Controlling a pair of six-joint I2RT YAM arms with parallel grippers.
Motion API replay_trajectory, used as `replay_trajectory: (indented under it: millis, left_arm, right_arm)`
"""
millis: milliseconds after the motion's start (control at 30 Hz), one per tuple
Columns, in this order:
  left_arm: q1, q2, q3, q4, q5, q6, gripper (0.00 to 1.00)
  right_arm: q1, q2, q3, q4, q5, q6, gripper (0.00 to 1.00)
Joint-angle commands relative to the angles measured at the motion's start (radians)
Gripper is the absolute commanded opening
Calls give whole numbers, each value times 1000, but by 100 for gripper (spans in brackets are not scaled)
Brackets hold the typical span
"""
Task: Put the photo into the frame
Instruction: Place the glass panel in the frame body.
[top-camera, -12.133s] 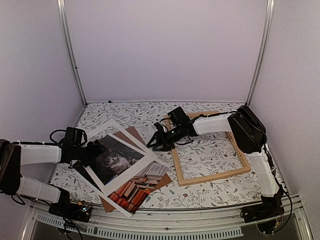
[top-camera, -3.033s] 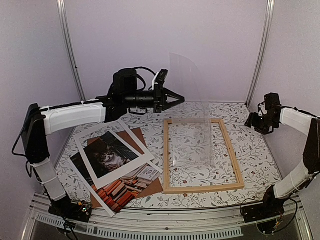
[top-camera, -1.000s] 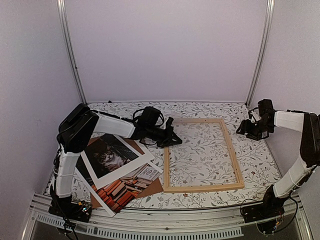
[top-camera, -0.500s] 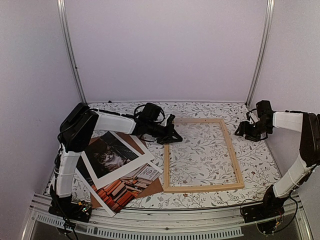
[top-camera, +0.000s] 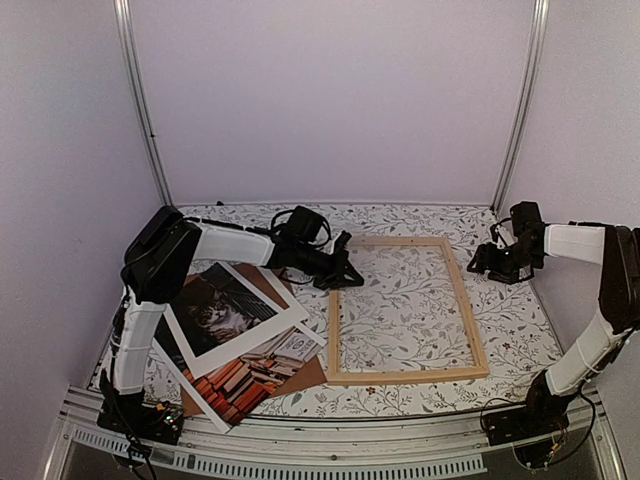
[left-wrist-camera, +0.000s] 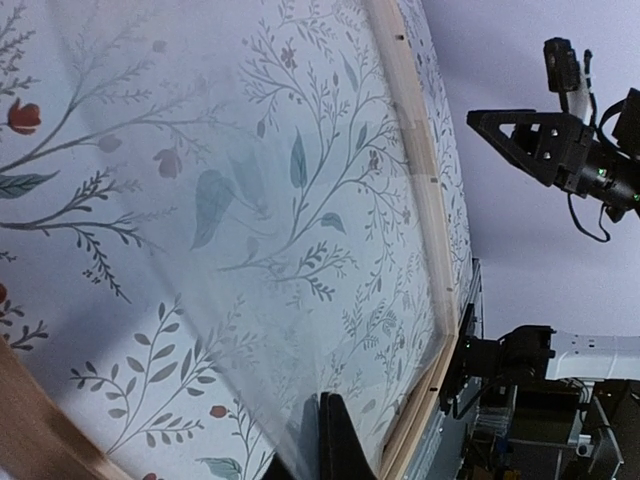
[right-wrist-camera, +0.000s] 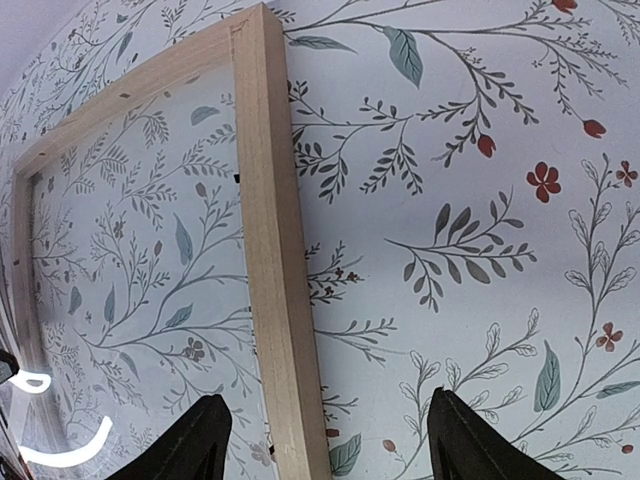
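1. The photo (top-camera: 255, 378) lies face up at the near left of the floral table (top-camera: 520, 330), outside the frame (top-camera: 405, 377). A white mat (top-camera: 256, 346) lies askew over it. The cat shows through the mat's window and the stacked books stick out at the near side.
2. A brown backing board (top-camera: 322, 366) lies under both, with only its corners showing.
3. The frame lies flat at centre right, with the table's pattern visible inside its bars.
4. The left gripper (top-camera: 340, 272) is low at the frame's far-left corner, jaws together. Its wrist camera catches both dark fingers at the bottom edge.
5. That close view shows a faint clear pane (left-wrist-camera: 320, 230), probably lying in the frame. Its edge runs toward the fingers, but I cannot tell whether the jaws pinch it.
6. The right gripper (top-camera: 480, 262) hovers beside the frame's far-right corner with its jaws wide apart and nothing between them but the bar below. Its fingertips show near the wrist view's lower edge.
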Motion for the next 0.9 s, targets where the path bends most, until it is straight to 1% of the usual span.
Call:
replay_trajectory:
  millis: [0, 533, 633, 867]
  left_arm:
    - [-2, 26, 44, -35, 48, 40, 0]
    - [-2, 34, 56, -57, 63, 50, 0]
    - [-3, 30, 54, -57, 68, 49, 0]
    - [-2, 25, 52, -55, 105, 26, 0]
  right_arm:
    - [10, 21, -16, 20, -12, -9, 71]
    - [11, 35, -18, 28, -15, -4, 71]
    - [45, 40, -18, 32, -17, -2, 72]
    - [56, 51, -12, 35, -15, 3, 71]
